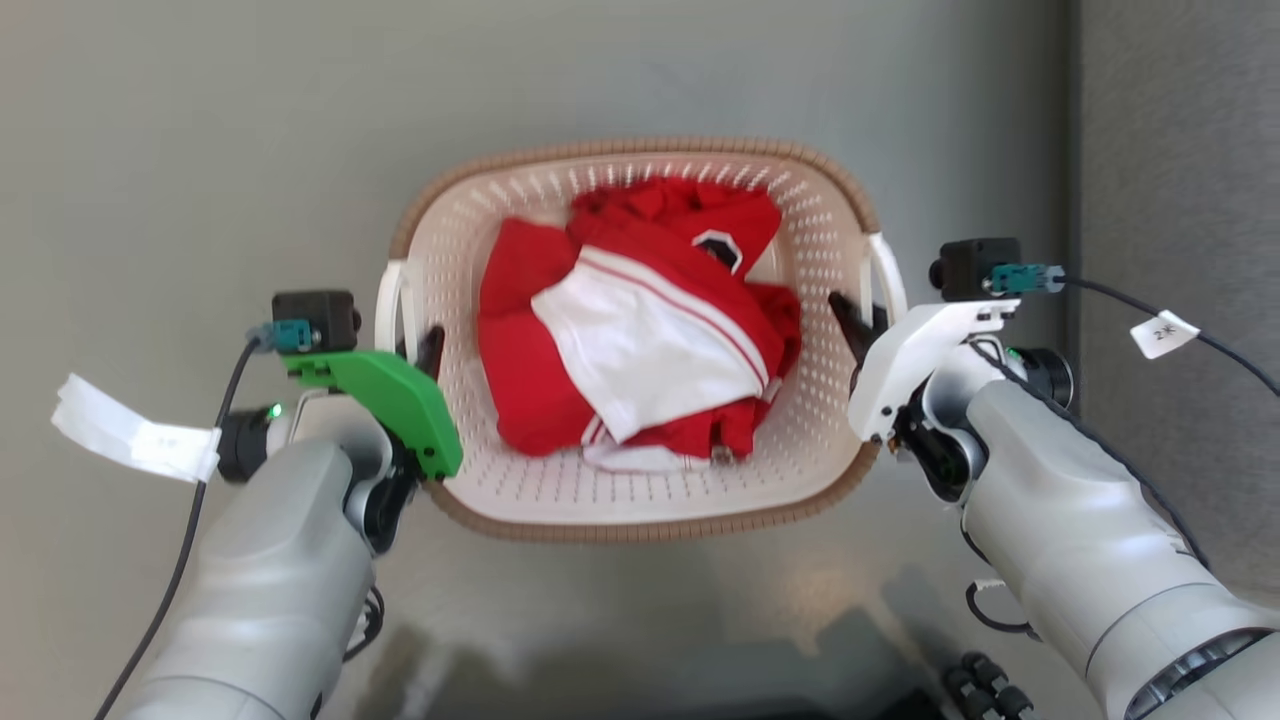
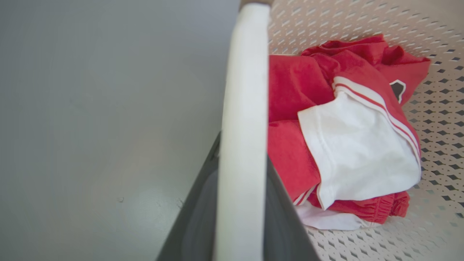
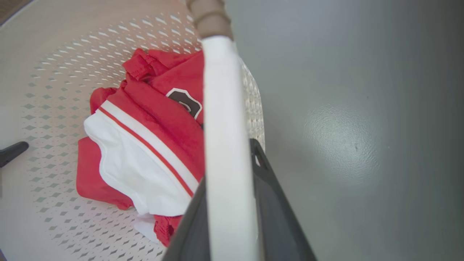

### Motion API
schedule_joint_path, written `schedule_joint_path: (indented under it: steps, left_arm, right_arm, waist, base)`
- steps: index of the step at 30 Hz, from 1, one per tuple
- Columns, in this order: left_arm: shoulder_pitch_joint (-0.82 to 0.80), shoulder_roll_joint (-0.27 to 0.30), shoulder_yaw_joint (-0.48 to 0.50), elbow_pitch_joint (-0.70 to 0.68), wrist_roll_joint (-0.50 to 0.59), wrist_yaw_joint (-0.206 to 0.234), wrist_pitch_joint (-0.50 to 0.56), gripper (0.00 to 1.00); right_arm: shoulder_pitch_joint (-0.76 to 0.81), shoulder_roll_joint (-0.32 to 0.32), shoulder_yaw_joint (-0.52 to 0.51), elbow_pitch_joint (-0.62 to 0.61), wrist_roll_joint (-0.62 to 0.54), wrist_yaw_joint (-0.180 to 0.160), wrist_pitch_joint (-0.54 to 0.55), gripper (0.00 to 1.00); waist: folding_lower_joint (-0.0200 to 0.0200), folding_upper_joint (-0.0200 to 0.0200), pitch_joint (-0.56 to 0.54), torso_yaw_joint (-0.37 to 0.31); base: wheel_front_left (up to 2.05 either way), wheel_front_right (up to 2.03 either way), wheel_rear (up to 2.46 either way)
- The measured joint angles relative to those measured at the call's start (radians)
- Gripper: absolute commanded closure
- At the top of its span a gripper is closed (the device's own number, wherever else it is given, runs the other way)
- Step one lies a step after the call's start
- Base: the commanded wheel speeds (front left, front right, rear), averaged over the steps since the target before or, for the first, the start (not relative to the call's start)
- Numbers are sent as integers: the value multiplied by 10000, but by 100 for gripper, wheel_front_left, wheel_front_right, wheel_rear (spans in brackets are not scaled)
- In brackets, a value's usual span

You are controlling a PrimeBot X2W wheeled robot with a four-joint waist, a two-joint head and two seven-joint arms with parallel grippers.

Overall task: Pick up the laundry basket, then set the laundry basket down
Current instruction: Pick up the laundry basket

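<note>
The laundry basket (image 1: 640,150) is cream with perforated walls and a brown braided rim; it sits centred in the head view and holds red and white clothes (image 1: 640,330). My left gripper (image 1: 425,350) is shut on the basket's white left handle (image 2: 243,108), with a dark finger (image 2: 195,224) on either side of it. On the opposite side, my right gripper (image 1: 858,325) is shut on the white right handle (image 3: 224,127) in the same way. Whether the basket rests on the floor or hangs above it cannot be told.
Grey floor (image 1: 200,150) surrounds the basket. A darker strip (image 1: 1180,150) runs down the right edge. Cables with white tags (image 1: 135,435) trail from both wrists. Dark parts of my base (image 1: 980,685) show at the bottom.
</note>
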Motion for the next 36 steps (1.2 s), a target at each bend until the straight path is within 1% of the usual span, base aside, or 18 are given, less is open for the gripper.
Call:
schedule_joint_path:
  steps: [2, 3, 7, 13, 23, 25, 36]
  left_arm:
    - [113, 2, -21, 27, -194, -2, 113, 100]
    - [146, 0, -33, 33, -251, -10, 167, 100]
    - [285, 8, -119, 52, -481, -10, 447, 100]
    - [626, -44, -161, 52, -1041, -12, 756, 100]
    - [1357, -71, -320, 159, -1567, -12, 1365, 100]
    - [1429, -73, -341, 171, -1567, -12, 1430, 100]
    - [2499, -128, -807, 362, -2006, -12, 2056, 100]
  right_arm:
    - [30, -6, 134, 25, 123, -6, 213, 100]
    - [35, -10, 186, 27, 196, -69, 314, 100]
    - [60, -15, 362, 86, 506, -71, 715, 100]
    - [174, 25, 435, 548, 828, -65, 1289, 100]
    - [728, 56, 807, 727, 1225, -65, 1837, 100]
    - [785, 63, 834, 754, 1252, -65, 1910, 100]
    - [1944, 127, 1264, 934, 1659, -65, 2426, 100]
  waist:
    - [0, 0, -271, -30]
    - [-1, 0, -413, -48]
    - [-1, 0, -972, -122]
    - [-1, 0, -1824, -232]
    - [-1, 0, -3267, -351]
    - [-1, 0, -3410, -361]
    - [-1, 0, -5006, -448]
  base:
    - [0, 0, 0]
    - [0, 0, 0]
    - [0, 0, 0]
    - [0, 0, 0]
    - [0, 0, 0]
    - [0, 0, 0]
    - [0, 0, 0]
